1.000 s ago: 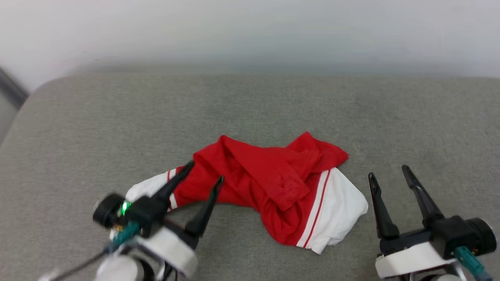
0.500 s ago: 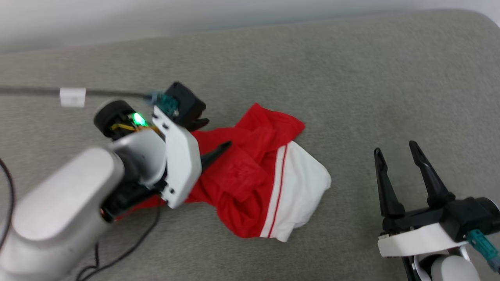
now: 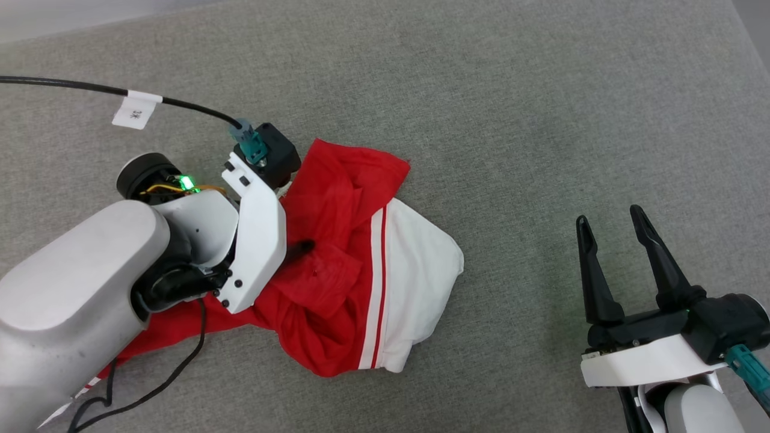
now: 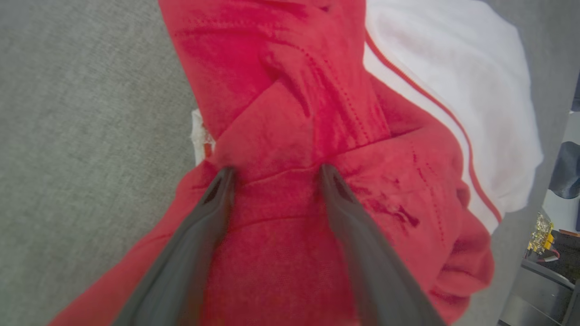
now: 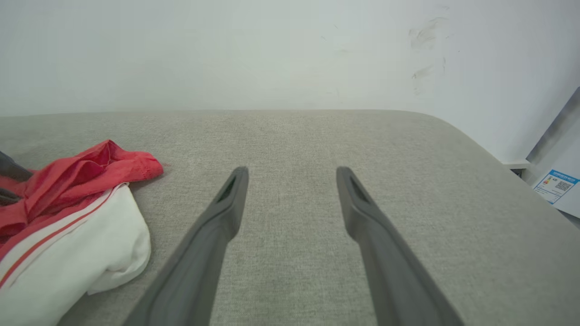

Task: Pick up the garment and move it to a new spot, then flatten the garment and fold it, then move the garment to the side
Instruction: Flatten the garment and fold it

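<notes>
The garment [image 3: 343, 192] lies crumpled on the grey cushion, red body bunched up, one white sleeve [image 3: 415, 270] with red stripes spread to its right. My left gripper [image 3: 298, 246] points down into the red fabric. In the left wrist view its fingers [image 4: 217, 194] stand apart, tips pressed into a red fold [image 4: 290, 99], so the left gripper [image 4: 276, 174] is open around the cloth. My right gripper [image 3: 610, 225] rests open to the right of the garment, apart from it. In the right wrist view the right gripper [image 5: 290, 174] holds nothing, and the garment [image 5: 81, 190] lies at the left.
A grey upholstered cushion [image 3: 511, 102] bears everything; its rounded right edge [image 5: 476, 145] drops off by a white wall [image 5: 272, 54]. A black cable with a white tag [image 3: 137, 111] runs to the left wrist. A blue-printed label [image 5: 555, 185] lies beyond the edge.
The head camera has tilted down. My left arm has swung up and over the garment and lowered its fingers into the red fabric. The right gripper stays open.
</notes>
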Tool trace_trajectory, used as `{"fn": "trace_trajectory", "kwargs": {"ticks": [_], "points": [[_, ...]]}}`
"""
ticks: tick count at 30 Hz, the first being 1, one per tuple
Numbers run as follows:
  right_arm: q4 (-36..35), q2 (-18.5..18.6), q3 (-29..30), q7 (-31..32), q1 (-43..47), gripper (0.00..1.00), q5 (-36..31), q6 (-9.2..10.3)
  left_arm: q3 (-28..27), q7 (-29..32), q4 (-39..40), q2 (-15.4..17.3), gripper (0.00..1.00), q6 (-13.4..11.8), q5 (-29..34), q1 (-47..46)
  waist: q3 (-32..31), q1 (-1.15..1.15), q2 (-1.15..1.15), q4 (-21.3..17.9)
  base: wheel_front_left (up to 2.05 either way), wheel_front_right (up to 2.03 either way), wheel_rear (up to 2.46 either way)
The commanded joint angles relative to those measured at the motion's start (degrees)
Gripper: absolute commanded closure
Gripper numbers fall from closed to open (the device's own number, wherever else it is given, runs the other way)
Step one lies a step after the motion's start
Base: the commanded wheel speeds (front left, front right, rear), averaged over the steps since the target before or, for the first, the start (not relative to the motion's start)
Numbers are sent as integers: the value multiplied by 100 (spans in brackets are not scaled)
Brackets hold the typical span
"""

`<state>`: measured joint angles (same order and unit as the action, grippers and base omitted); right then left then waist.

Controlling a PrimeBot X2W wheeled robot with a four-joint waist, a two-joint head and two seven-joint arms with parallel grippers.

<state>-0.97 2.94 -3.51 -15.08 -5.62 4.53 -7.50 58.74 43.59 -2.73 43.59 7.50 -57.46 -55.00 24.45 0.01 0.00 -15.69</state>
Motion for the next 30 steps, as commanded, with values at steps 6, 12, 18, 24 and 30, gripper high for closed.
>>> {"fn": "trace_trajectory", "kwargs": {"ticks": [6,12,18,24,30], "points": [[41,-11,39,-13,-39,0,-56,2,107,-550,-52,19,100,-6,-147,-235,-103,-1,0,112,0,0,0],[117,-11,65,-13,6,0,-134,2,80,-1219,39,27,100,-6,-316,-303,-424,-1,0,279,0,0,0],[169,-11,62,-13,84,0,-227,2,-219,-1957,12,83,100,-85,-153,-482,-655,-1,0,405,0,0,0],[115,-11,17,-13,84,0,-256,2,-711,-2626,-324,152,100,-573,209,-813,-610,-1,0,399,0,0,0],[39,-11,-42,-13,30,0,-224,2,-1029,-3214,-998,176,100,-886,610,-1196,-316,-1,0,293,0,0,0]]}}
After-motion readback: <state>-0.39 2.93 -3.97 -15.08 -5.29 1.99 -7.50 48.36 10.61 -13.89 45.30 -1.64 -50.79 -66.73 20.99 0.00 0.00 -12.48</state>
